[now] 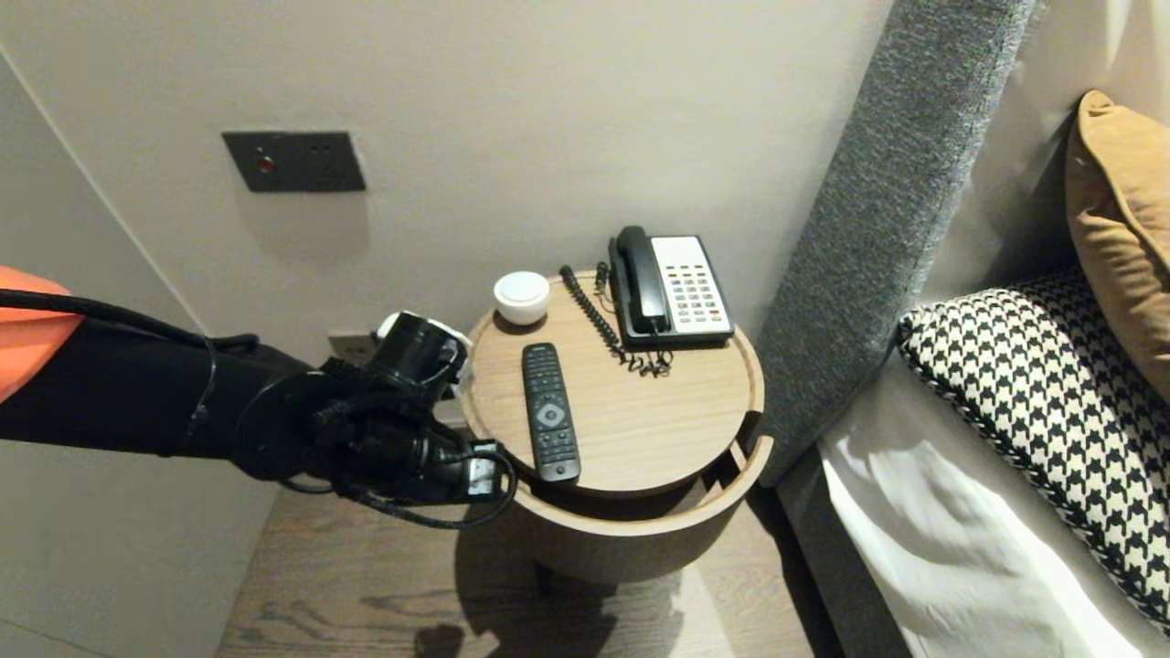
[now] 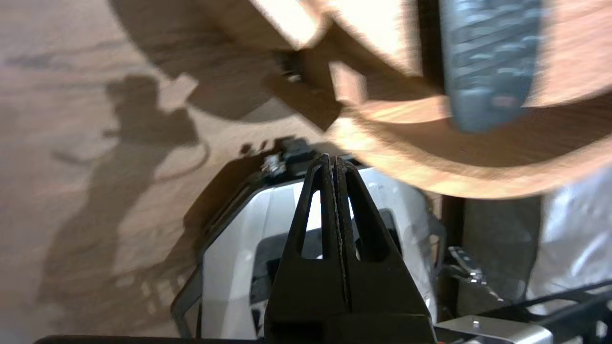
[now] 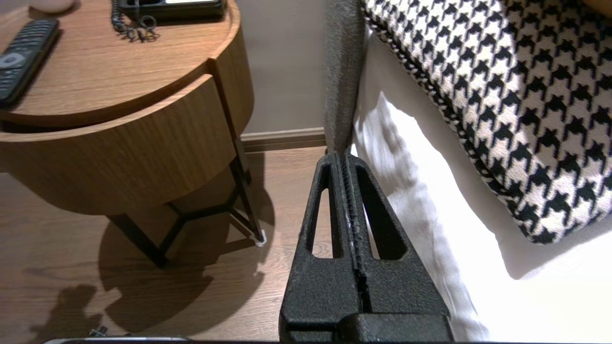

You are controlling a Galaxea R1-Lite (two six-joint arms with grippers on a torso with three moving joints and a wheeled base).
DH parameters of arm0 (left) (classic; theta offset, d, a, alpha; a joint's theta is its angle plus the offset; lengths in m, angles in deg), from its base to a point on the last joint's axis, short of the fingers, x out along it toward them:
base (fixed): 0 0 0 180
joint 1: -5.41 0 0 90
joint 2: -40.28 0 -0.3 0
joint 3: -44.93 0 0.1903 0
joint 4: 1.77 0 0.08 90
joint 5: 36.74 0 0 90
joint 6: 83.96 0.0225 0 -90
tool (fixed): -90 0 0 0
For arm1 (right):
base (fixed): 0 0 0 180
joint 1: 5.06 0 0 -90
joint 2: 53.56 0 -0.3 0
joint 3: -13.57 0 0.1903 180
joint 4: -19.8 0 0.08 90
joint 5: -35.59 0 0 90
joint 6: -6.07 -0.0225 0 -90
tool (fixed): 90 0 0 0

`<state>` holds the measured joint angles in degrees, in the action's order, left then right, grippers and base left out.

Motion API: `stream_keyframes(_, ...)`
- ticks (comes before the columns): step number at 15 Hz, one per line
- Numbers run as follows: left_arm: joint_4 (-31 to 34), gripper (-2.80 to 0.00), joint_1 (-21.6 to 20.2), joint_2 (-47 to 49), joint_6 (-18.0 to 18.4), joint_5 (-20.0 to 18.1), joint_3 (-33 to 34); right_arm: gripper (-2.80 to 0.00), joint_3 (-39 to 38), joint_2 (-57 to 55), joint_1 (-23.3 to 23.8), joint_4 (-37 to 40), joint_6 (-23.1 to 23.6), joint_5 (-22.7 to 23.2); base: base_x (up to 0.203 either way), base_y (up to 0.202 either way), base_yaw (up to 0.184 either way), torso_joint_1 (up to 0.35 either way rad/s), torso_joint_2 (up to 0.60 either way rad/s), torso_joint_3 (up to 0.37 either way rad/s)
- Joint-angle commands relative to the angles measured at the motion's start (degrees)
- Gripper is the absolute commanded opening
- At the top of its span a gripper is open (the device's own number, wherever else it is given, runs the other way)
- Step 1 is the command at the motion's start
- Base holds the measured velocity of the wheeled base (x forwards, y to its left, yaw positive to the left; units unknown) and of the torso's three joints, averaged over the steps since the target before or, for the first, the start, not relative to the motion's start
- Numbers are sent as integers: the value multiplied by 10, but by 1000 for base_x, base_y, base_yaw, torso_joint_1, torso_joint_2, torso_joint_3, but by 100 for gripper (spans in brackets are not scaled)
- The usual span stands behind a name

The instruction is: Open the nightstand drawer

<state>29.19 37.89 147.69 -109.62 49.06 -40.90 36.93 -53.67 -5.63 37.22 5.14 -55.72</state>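
The left arm reaches in from the left of the head view. Its left tool (image 2: 333, 161) has its fingers pressed together with nothing between them. It hangs off the worktop's (image 1: 640, 420) left front rim, lower than the top, and points down towards the wooden floor (image 1: 366, 585). On the wall behind it sits a dark switch plate (image 1: 292, 162).

The remote control (image 1: 551, 411) is the loose object nearest this tool. It lies flat on the left half of the round worktop, lengthwise, with its near end at the front rim. It is close to the tool but apart from it, so no grasp has been made and the remote appears untouched where it lies. By this reading the work is at its very start, with reaching, closing on the remote and lifting it all left to do.

A small white bowl (image 1: 522, 297) stands at the back rim. Right of it is a black-and-white telephone (image 1: 672, 288) with its coiled cord, well clear of the remote.

Further right come the grey headboard (image 1: 877, 228), a houndstooth pillow (image 1: 1051, 411) and a tan cushion (image 1: 1120, 228) on the bed.

The right tool (image 3: 342, 157) is parked low between worktop and bed, its fingers together and holding nothing.
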Motion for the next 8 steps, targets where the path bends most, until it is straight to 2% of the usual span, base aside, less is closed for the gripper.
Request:
stream_keyframes(1,-15,-280,0,-16,-2,-1,5,-280,-23,-1,0,0,0,0,0,0,0,0,0,0)
stream_keyframes(8,-36,-280,0,19,4,-1,-28,-280,-23,-2,0,0,1,0,0,0,0,0,0,0)
